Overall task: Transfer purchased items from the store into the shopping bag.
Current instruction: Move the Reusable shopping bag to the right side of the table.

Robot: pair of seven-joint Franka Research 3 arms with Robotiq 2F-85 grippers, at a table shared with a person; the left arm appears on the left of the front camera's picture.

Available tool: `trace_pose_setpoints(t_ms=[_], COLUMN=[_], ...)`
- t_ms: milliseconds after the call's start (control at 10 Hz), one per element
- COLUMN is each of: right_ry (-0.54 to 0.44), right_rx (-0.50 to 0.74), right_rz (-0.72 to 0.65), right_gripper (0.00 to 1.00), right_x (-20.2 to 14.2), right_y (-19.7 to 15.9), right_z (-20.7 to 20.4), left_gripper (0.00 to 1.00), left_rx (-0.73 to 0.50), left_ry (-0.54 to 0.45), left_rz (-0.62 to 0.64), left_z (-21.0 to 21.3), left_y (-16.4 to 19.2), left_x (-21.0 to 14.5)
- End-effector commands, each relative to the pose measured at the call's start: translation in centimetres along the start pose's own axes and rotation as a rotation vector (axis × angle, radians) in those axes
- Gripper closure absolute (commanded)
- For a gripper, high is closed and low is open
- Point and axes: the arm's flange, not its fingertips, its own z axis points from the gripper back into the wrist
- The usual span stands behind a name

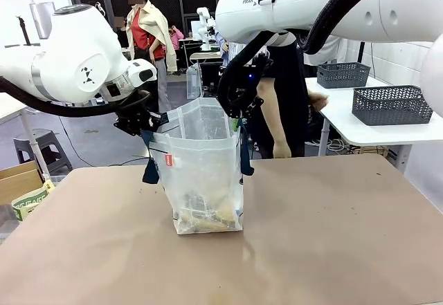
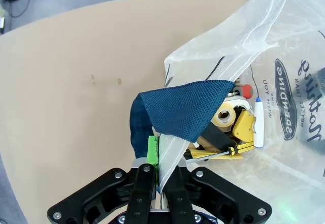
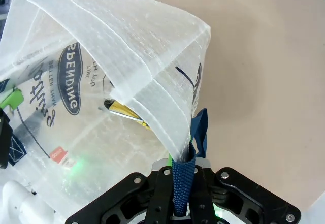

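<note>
The translucent shopping bag (image 1: 201, 173) stands upright mid-table, held open between both grippers. My left gripper (image 1: 156, 122) is shut on the bag's left rim next to a navy strap (image 2: 177, 109); the rim fabric runs between its fingers (image 2: 160, 170). My right gripper (image 1: 235, 111) is shut on the other navy strap (image 3: 182, 178) at the right rim. Several purchased items (image 1: 204, 215) lie at the bag's bottom: yellowish packs, a tape roll and a screwdriver (image 2: 231, 127). Through the bag wall a yellow item (image 3: 124, 112) shows. Two dark grey mesh baskets (image 1: 391, 104) (image 1: 342, 75) sit on a far white table.
A person (image 1: 287, 97) stands just behind the bag at the far edge. A cardboard box (image 1: 21, 180) sits off the table's left side. The tan tabletop (image 1: 332, 236) lies bare around the bag.
</note>
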Motion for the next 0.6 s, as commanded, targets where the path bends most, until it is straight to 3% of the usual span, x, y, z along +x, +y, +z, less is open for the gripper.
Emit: trace_pose_setpoints(t_ms=[0, 300, 500], right_ry=[-0.004, -0.004, 0.013], right_rx=[-0.002, -0.002, 0.003], right_rz=[0.001, 0.001, -0.055], right_gripper=[1.0, 1.0, 1.0], right_x=[0.0, 0.0, 0.0], right_y=[0.0, 0.0, 0.6], right_z=[0.1, 0.1, -0.4], left_gripper=[1.0, 1.0, 1.0], left_rx=[-0.013, 0.0, -0.06], left_ry=[0.013, 0.0, 0.037], left_rz=[-0.003, 0.0, 0.089], left_z=[0.1, 0.0, -0.4], left_y=[0.1, 0.0, -1.7], left_x=[0.4, 0.0, 0.9])
